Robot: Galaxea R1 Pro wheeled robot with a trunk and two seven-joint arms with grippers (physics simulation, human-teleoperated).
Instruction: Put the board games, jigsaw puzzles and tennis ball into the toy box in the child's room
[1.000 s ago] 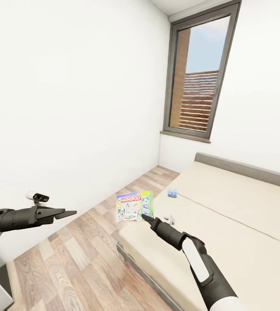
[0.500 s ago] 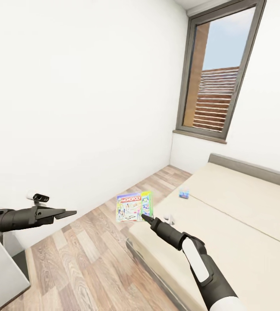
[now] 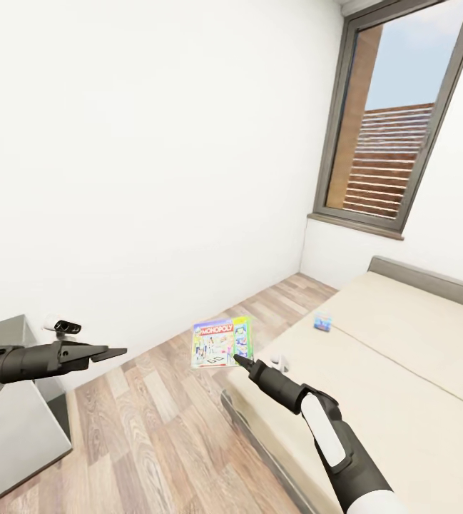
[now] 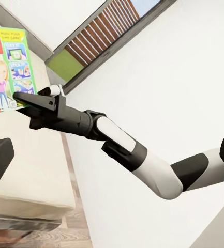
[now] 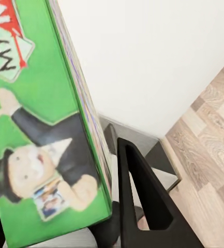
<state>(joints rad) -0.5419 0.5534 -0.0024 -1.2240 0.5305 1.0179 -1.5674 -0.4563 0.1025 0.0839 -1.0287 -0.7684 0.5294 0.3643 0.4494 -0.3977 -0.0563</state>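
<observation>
**Carrying the Monopoly box by one edge**

Holding the green-and-white Monopoly box point(image 3: 221, 342) upright in the air, the right gripper point(image 3: 240, 360) is clamped on its lower edge near a corner, with the printed lid facing the head camera. The box hangs over the wood-plank floor point(image 3: 153, 435), just beside the near corner of the bed point(image 3: 402, 385). In the right wrist view one black finger point(image 5: 143, 201) lies flat against the side of the box point(image 5: 44, 129), its green face with the top-hatted mascot close against the lens.

This looks like a light, stiff cardboard carton: flat, broad and thin. Its glossy print is probably slick, and a pinch at one edge leaves most of the box cantilevered above the fingers, so it may pivot or slide if the arm swings sharply. A hold nearer the middle of a long edge, squeezing across the thin depth, would be steadier. The lid may be loose, so tipping it upside down risks spilling the contents.

The small blue game box point(image 3: 322, 322) lies flat on the beige mattress, well apart from the gripper, toward the headboard point(image 3: 431, 280). Being small and low, it will likely need a grip across its narrow sides.

The left gripper point(image 3: 110, 351) hovers empty over the floor, near a grey cabinet corner point(image 3: 17, 421); its fingers are wide apart.
</observation>
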